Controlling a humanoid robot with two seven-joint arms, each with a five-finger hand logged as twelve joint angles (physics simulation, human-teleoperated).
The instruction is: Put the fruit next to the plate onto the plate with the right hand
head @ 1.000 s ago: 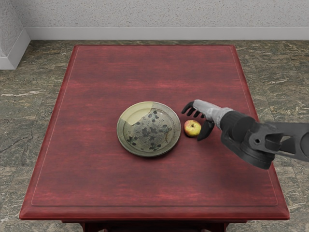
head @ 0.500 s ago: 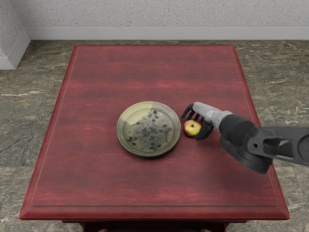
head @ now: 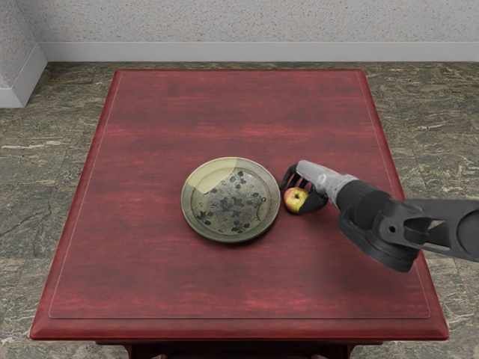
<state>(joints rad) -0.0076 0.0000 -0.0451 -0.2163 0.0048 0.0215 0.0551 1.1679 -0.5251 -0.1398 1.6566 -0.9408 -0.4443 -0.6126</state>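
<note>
From my seat I see the right hand (head: 303, 191) reaching in from the right edge of the picture, its bulky dark forearm (head: 385, 224) slanting over the near right part of the red table (head: 150, 262). The hand has closed round the apple (head: 295, 199): the dark fingers (head: 288, 179) curl over its far side and the thumb (head: 317, 204) presses in from the near right, so only the fruit's left, yellow-red face shows between them. I read that as a grasp, with little gap left. The apple sits low against the tabletop, just beside the right rim of the plate (head: 196, 179) and not on it; I cannot tell whether it touches the rim. The plate is olive-green with a dark leafy pattern and lies flat near the middle of the table, with nothing on it. I have no sight of the left arm.
</note>
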